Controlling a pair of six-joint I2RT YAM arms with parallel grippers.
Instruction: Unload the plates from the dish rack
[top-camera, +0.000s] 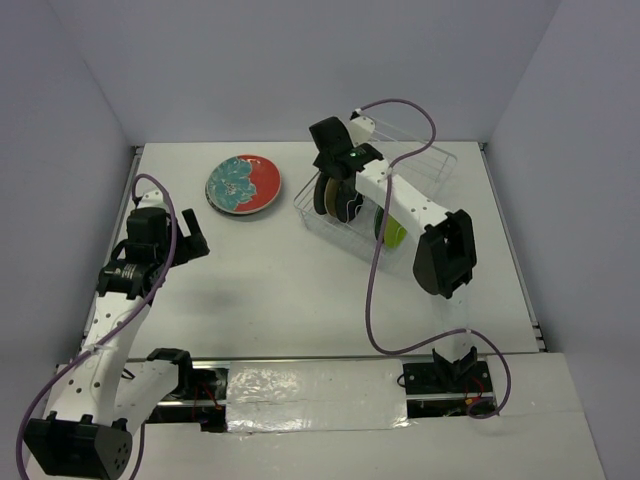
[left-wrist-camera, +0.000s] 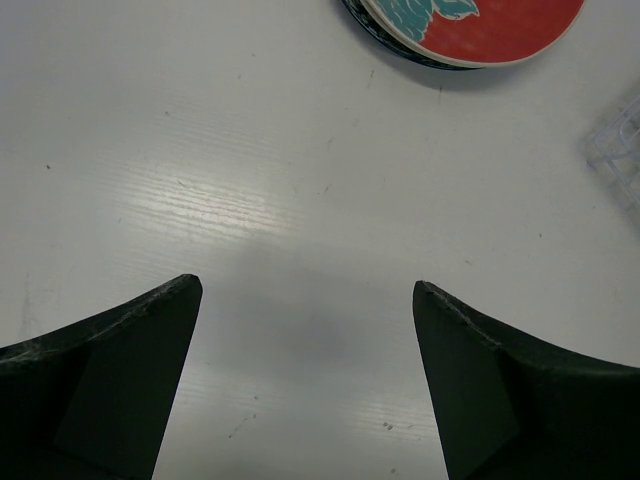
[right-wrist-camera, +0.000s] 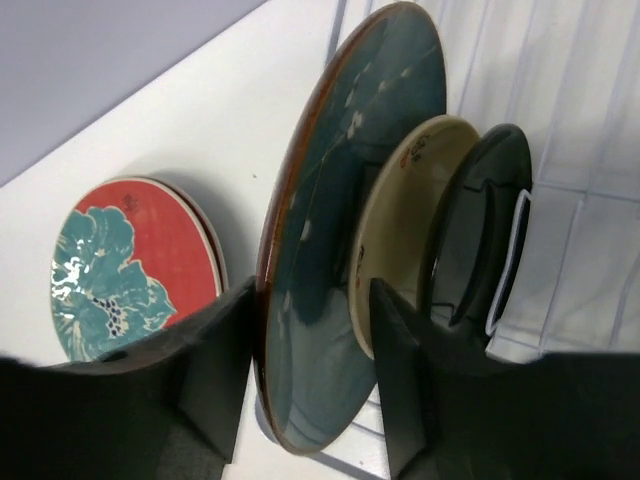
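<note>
The clear dish rack (top-camera: 432, 166) sits at the back right with plates standing on edge in it. My right gripper (right-wrist-camera: 312, 290) reaches into its left end, open, with its jaws either side of the teal-blue plate (right-wrist-camera: 340, 220). The left finger lies against the plate's back; a sliver of plate face shows before the right finger. Behind that plate stand a tan plate (right-wrist-camera: 408, 200) and a dark plate (right-wrist-camera: 470, 240). A lime green plate (top-camera: 394, 232) stands further along the rack. My left gripper (left-wrist-camera: 308, 285) hangs open over bare table, holding nothing.
A red-and-teal plate (top-camera: 245, 184) lies flat on top of a small stack at the back centre, left of the rack. It also shows in the left wrist view as the red-and-teal plate (left-wrist-camera: 490, 25). The right arm's purple cable (top-camera: 372, 290) loops over the table.
</note>
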